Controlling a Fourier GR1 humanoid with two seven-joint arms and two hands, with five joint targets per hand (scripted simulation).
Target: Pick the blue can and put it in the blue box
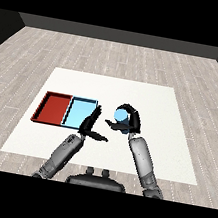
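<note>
A red tray (54,108) lies at the left on the white table (158,102), above a grey plank floor (118,57).

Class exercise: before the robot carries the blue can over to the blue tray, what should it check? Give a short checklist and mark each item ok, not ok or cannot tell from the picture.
1. Right hand curled round the blue can: ok.
2. Can lifted off the white table: cannot tell from this one view.
3. Blue tray free of other objects: ok, nothing shows inside it.
4. Path from can to blue tray unobstructed: not ok, the left hand stands open between them at the tray's right edge.
5. Red tray is not the goal: ok, it lies on the far side of the blue one.
</note>
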